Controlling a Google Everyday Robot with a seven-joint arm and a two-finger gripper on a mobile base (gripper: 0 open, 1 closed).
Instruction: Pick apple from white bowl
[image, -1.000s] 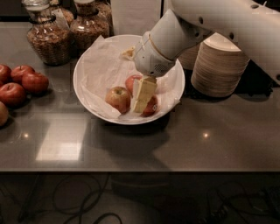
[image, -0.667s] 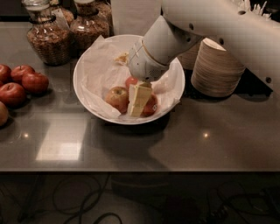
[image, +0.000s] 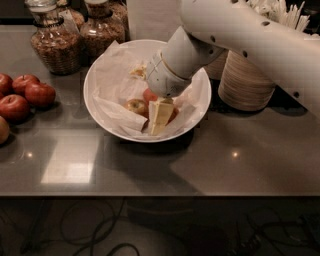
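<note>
The white bowl (image: 200, 85), lined with crinkled white paper, stands mid-table. Inside lies the yellow-golden apple (image: 135, 106) with red blush, left of centre. A redder apple (image: 149, 94) lies right beside it, mostly hidden behind my gripper. My gripper (image: 159, 119) reaches down into the bowl from the upper right. It sits just right of the yellow apple and over the redder one. I cannot tell whether it touches either apple.
Several dark-red apples (image: 26, 92) lie at the left edge. Two glass jars (image: 55, 42) stand behind the bowl at the left. A stack of beige disposable bowls (image: 247, 80) stands to the right, under my arm.
My gripper has shifted a little left and lower into the bowl, closer to the yellow apple. The yellow apple has shifted slightly and is now partly covered by the paper.
</note>
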